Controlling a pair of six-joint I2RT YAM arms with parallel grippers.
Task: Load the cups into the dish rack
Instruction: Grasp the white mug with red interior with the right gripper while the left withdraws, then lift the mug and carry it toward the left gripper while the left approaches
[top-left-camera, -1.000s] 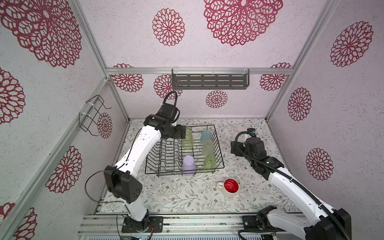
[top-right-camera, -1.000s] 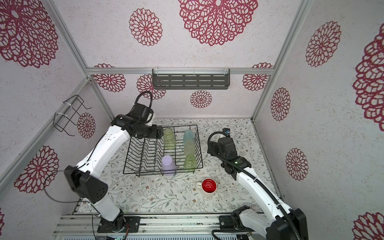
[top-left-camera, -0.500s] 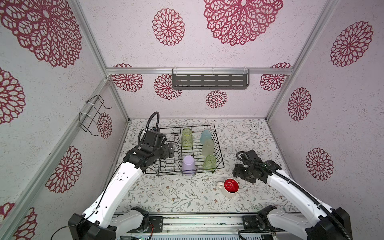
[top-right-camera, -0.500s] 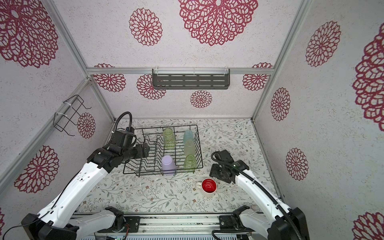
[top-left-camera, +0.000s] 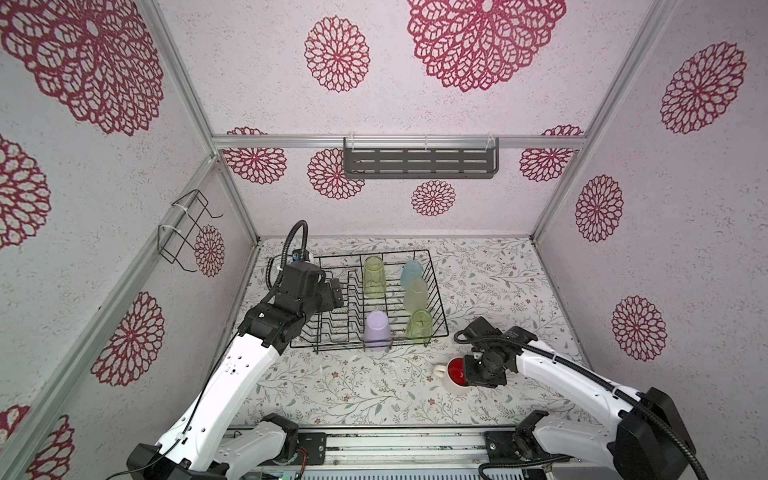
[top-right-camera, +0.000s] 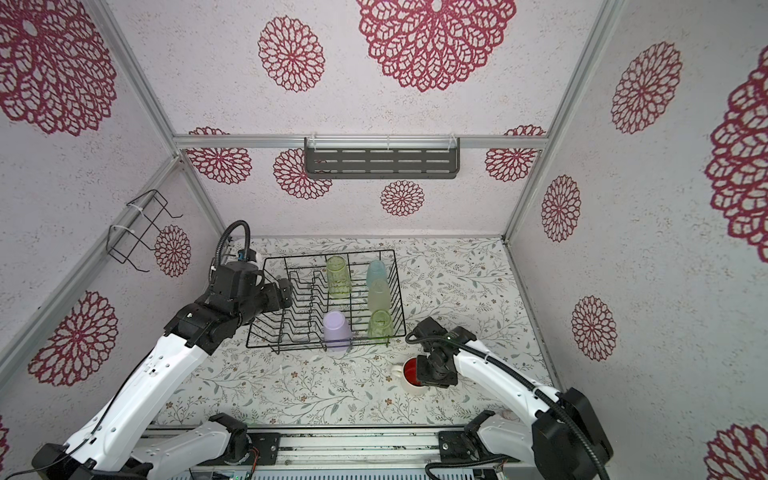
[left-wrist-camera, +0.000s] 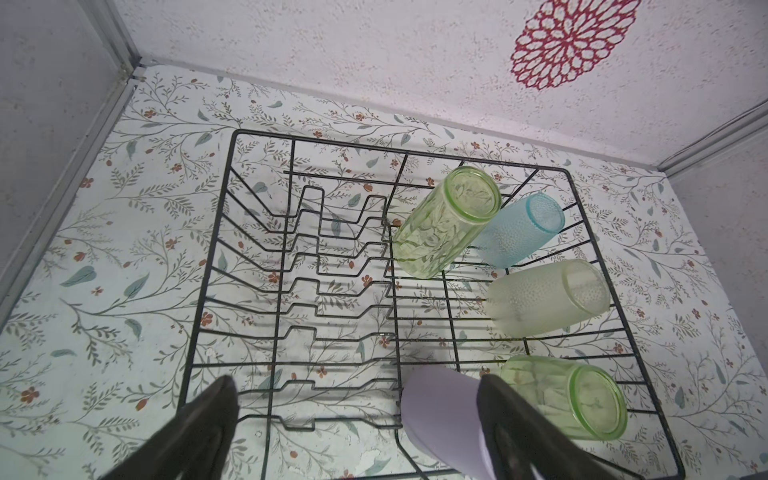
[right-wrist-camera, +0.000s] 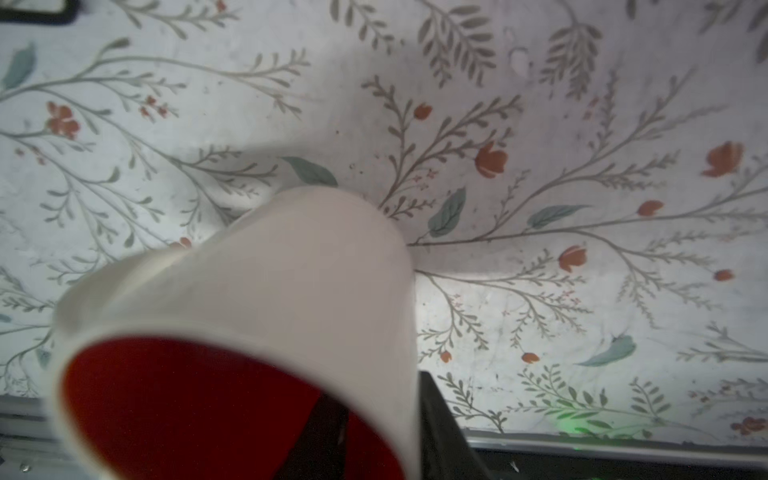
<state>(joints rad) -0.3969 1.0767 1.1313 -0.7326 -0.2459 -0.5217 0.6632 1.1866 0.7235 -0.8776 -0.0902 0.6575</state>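
My R hand (top-left-camera: 468, 371) pinches the mug (top-left-camera: 452, 385) at its rim; L hand (left-wrist-camera: 357, 384) spread wide, empty, above the rack (left-wrist-camera: 206, 282).

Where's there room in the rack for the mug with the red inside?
The mug could go in the dish rack: the bare gap between the back green glass and the lilac tumbler, or the empty plate slots. The right column is crowded: blue cup, frosted tumbler, front green glass.

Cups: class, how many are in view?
6. In the dish rack: lilac tumbler, far green glass, near green glass, frosted tumbler, blue cup. On the table: cream mug.
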